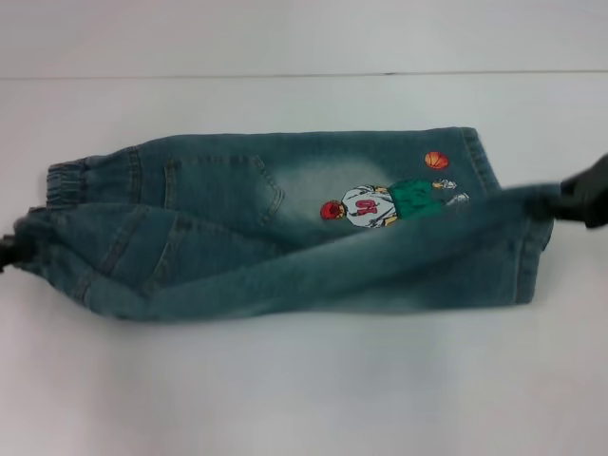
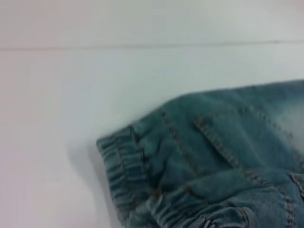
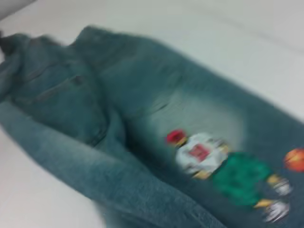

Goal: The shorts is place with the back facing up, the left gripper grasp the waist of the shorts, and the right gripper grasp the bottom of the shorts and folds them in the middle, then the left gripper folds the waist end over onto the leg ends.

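- The shorts (image 1: 285,223) lie lengthwise across the white table (image 1: 304,389), back pockets up, waist toward my left and leg ends toward my right.
- My left gripper (image 1: 8,249) sits at the left edge of the head view, where the near waist corner is drawn up toward it. I judge it is clenched on the waistband (image 2: 124,161), though its fingers are hidden.
- My right gripper (image 1: 581,193) is the dark shape at the right edge, and the near leg hem stretches up to it, so I judge it is clamped on that hem.
- The near leg (image 1: 313,266) hangs slack between my two grippers, lifted over the far leg, which lies flat with the cartoon patch (image 1: 385,202) and the small orange ball (image 1: 436,161) showing.
- The step in hand looks like the lengthwise fold, carrying the near half over the far half.
- To do it well I should move both grippers at the same height and pace, so the cloth stays straight and does not twist.
- I should add a light tension; too much could drag the lower leg across the table.
- The aim is to land the near edge along the far edge, waistband on waistband and hem on hem.
- I should lower both ends before letting go, or the denim may spring open.
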### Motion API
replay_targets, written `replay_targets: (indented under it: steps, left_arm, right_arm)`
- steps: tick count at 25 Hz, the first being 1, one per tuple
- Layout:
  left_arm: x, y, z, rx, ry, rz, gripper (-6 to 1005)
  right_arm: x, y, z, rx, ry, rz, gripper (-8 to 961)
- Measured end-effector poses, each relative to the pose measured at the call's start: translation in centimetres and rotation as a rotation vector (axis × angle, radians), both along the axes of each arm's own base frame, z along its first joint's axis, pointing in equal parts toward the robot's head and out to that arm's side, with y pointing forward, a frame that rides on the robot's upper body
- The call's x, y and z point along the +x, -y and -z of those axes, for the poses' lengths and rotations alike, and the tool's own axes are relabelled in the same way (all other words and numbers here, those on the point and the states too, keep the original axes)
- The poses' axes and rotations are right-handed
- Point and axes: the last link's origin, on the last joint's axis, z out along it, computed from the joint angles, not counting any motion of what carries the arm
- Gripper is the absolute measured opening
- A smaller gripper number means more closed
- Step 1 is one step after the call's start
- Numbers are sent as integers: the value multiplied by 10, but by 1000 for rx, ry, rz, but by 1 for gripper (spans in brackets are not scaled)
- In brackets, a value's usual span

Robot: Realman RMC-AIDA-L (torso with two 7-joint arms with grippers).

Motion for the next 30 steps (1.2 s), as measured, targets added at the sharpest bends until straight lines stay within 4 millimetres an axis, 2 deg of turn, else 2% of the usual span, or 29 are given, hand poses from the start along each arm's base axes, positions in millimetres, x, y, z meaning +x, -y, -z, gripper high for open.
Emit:
replay_targets:
  steps: [9,22,30]
  left_arm:
    - [16,-14,-11,74,1,48,73]
    - [29,-61,20,161,4,96,69]
    - [26,-74,25,212,-50,53,69]
  right_arm:
    - [-8,-26,-5,161,0,-18,12]
    - [0,-68,21,380,86,-11,11]
    - [8,-86,41,463,152,-10,12]
